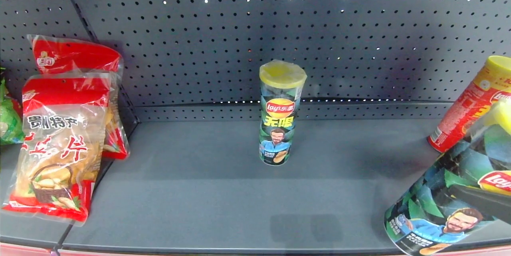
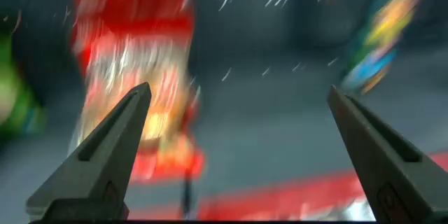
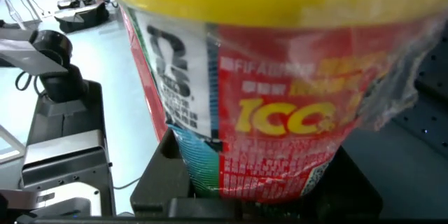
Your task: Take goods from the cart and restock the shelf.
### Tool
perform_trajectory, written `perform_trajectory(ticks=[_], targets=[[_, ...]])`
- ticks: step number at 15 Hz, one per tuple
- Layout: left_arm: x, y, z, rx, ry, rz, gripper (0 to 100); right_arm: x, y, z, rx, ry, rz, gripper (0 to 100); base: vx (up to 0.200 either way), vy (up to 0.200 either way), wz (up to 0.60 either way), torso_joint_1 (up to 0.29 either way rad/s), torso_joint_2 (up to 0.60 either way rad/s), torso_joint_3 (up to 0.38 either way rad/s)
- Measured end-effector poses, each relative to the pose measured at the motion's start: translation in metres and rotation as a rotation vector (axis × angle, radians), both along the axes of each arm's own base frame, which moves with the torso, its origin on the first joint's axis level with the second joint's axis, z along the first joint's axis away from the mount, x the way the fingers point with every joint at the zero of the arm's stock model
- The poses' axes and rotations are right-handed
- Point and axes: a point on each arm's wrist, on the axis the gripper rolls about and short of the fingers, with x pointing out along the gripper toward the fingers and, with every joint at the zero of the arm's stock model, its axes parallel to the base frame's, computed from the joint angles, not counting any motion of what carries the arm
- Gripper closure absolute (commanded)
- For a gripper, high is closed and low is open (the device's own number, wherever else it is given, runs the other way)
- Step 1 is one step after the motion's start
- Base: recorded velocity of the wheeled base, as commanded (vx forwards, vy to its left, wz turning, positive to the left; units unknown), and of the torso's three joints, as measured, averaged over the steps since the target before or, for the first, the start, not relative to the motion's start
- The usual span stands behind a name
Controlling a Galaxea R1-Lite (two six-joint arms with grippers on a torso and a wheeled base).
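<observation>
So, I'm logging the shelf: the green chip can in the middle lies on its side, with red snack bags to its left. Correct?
Not quite. The green chip can stands upright, yellow lid on top, as the head view shows. The red snack bags are to its left.

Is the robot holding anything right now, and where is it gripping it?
The right tool grips a chip can by its side, roughly midway up. The left tool is open and holds nothing.
</observation>
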Motion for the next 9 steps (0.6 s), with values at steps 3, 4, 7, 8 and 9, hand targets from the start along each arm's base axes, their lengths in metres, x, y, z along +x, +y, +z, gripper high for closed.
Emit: perform_trajectory(ticks=[3, 4, 7, 8, 9], targets=[[0.036, -0.005, 0.038, -0.088, 0.117, -0.29, 0, -0.001, 0.0, 0.0, 0.001, -0.001, 0.002, 100, 0.0, 0.0, 0.0, 0.0, 0.0, 0.0], [0.05, -0.01, 0.048, -0.115, 0.135, -0.366, 0, 0.0, 0.0, 0.001, 0.001, -0.003, 0.003, 100, 0.0, 0.0, 0.0, 0.0, 0.0, 0.0], [0.098, -0.033, 0.069, -0.12, 0.213, -0.53, 0, 0.0, 0.0, 0.002, 0.002, -0.005, 0.001, 100, 0.0, 0.0, 0.0, 0.0, 0.0, 0.0], [0.116, -0.042, 0.072, -0.092, 0.226, -0.57, 0, 0.0, 0.0, 0.002, 0.002, -0.002, 0.001, 100, 0.0, 0.0, 0.0, 0.0, 0.0, 0.0], [0.133, -0.049, 0.071, -0.047, 0.221, -0.6, 0, 0.0, 0.0, 0.001, 0.002, -0.001, 0.001, 100, 0.0, 0.0, 0.0, 0.0, 0.0, 0.0]])
